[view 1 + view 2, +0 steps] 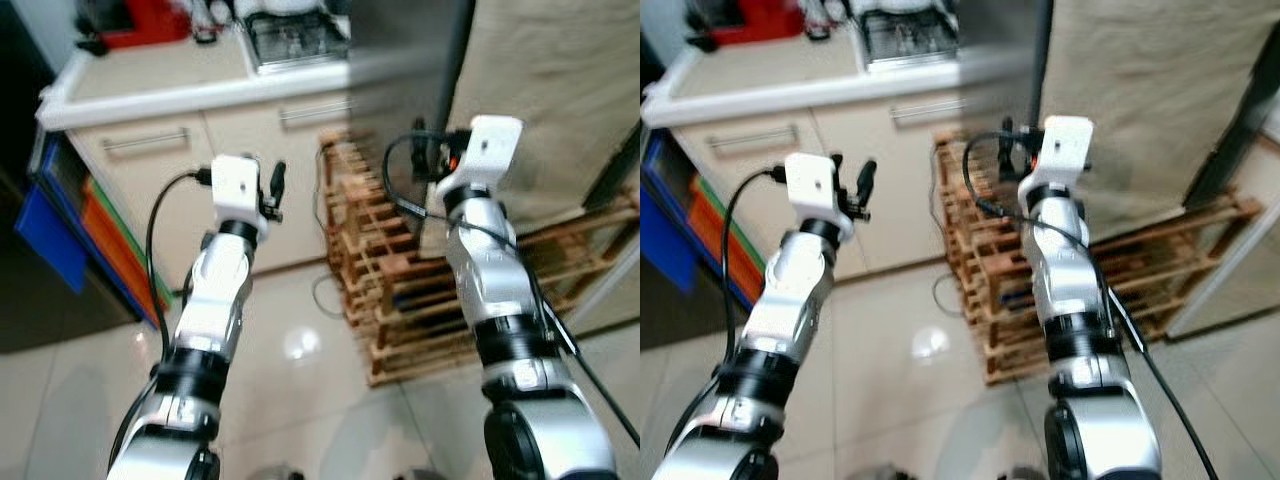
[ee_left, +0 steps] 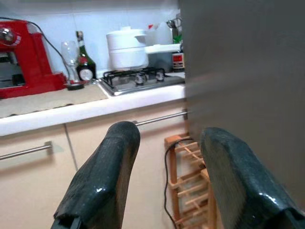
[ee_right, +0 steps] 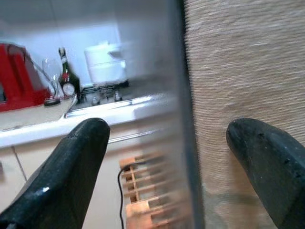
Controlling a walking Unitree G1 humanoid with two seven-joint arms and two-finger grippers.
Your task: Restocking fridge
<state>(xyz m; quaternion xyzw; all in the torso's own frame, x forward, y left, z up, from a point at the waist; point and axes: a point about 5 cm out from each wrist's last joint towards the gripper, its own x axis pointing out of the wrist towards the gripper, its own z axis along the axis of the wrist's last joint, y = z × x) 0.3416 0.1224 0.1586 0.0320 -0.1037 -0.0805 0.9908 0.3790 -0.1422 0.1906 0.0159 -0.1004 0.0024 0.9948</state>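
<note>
**Both arms raised before the fridge edge, nothing held**

Head views: both silver arms reach forward over a pale tiled floor (image 1: 300,340). The left pincer (image 1: 272,190) is held up in front of the cream cabinet doors (image 1: 150,170) below the desk (image 1: 150,80), its two black fingers slightly spread and holding nothing. The right pincer (image 1: 1015,155) is raised close to the dark vertical edge of the fridge (image 1: 410,70), which stands at the end of the desk; from here its fingers are too hidden behind the white wrist block to judge. A wooden rack (image 1: 390,290) stands on the floor beside the cabinets, under and in front of the fridge edge. A beige woven surface (image 1: 560,90) lies to the right of that edge. Blue and orange items (image 1: 70,230) lean at the far left.

Left wrist view: the two black fingers (image 2: 102,176) stand apart with empty space between. Beyond them are the desk, a red appliance (image 2: 24,62), a wine glass (image 2: 69,52), a dark bottle (image 2: 83,59), a gas hob (image 2: 138,78) with a white pot (image 2: 126,47) on it, and the grey fridge side (image 2: 243,71) close on one side.

Right wrist view: the fingers (image 3: 71,167) are spread wide, empty, straddling the fridge's dark edge (image 3: 183,119), with the beige woven surface beside it.
</note>
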